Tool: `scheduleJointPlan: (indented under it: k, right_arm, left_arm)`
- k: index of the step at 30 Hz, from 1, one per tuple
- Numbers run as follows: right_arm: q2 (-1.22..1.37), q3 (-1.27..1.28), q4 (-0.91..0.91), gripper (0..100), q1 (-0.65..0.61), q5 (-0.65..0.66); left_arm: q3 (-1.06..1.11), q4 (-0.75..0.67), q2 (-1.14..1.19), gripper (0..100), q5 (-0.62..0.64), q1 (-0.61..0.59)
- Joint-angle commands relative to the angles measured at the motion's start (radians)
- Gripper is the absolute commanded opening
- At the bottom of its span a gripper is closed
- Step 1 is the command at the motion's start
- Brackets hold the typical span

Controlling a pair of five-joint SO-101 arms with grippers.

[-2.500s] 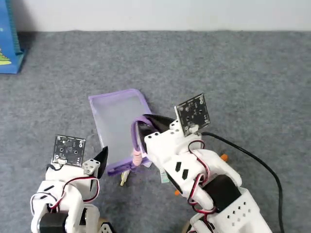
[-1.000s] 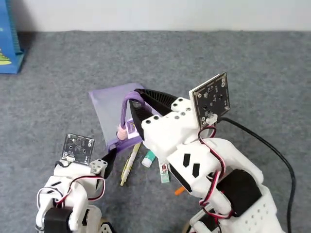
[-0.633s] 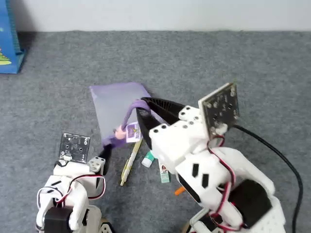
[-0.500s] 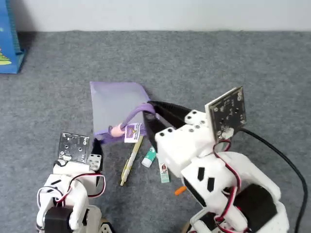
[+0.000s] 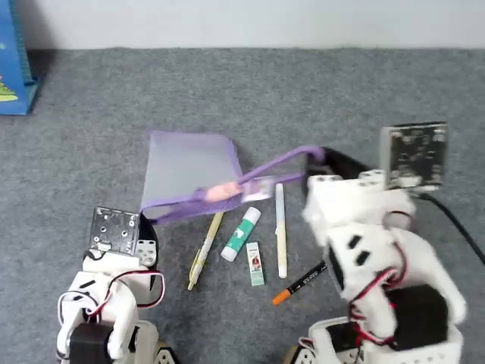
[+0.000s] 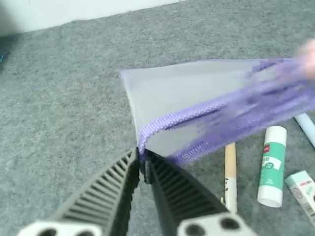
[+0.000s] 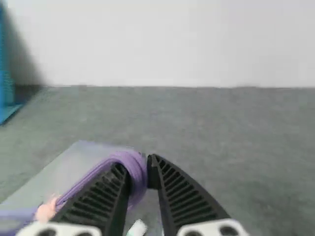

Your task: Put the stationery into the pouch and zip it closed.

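The translucent purple pouch [image 5: 186,171] lies left of centre, its near edge lifted. My left gripper [image 5: 148,229] is shut on the pouch's near corner [image 6: 142,156]. The purple wrist strap [image 5: 273,167], with a pink bead and a tag on it, runs taut to the right. My right gripper [image 5: 317,156] is shut on the strap's end [image 7: 135,172]. On the mat lie a yellow pencil [image 5: 204,250], a glue stick [image 5: 241,233], a white pen [image 5: 280,231], a small eraser [image 5: 256,264] and a black marker with an orange tip [image 5: 299,282].
A blue box [image 5: 11,61] stands at the far left edge by the white wall. Grey mat [image 5: 364,83] stretches open behind and to the right of the pouch. The right arm's black cable [image 5: 462,224] trails off to the right.
My right gripper has swung right with the strap, pulling it taut and uncovering the stationery. The pouch's near edge has risen. My left gripper has closed on the corner.
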Motion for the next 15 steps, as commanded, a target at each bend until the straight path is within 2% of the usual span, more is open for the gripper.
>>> scheduleJointPlan:
  k: [1,4,7,12,15]
  right_arm:
    - [-0.018,-0.075,0.005,0.7,0.165,0.005]
    - [-0.016,-0.074,0.002,0.7,0.28,0.005]
    - [-0.016,-0.074,0.002,0.7,0.323,0.006]
    - [-0.025,-0.075,0.004,0.7,0.312,0.006]
    - [-0.025,-0.077,0.01,0.7,0.216,0.006]
  left_arm:
    - [-0.002,-0.02,-0.009,1,0.008,-0.008]
    - [-0.002,-0.02,-0.009,1,0.008,-0.008]
    - [-0.002,-0.02,-0.009,1,0.009,-0.008]
    - [-0.002,-0.02,-0.009,1,0.009,-0.008]
    - [-0.002,-0.02,-0.009,1,0.008,0.002]
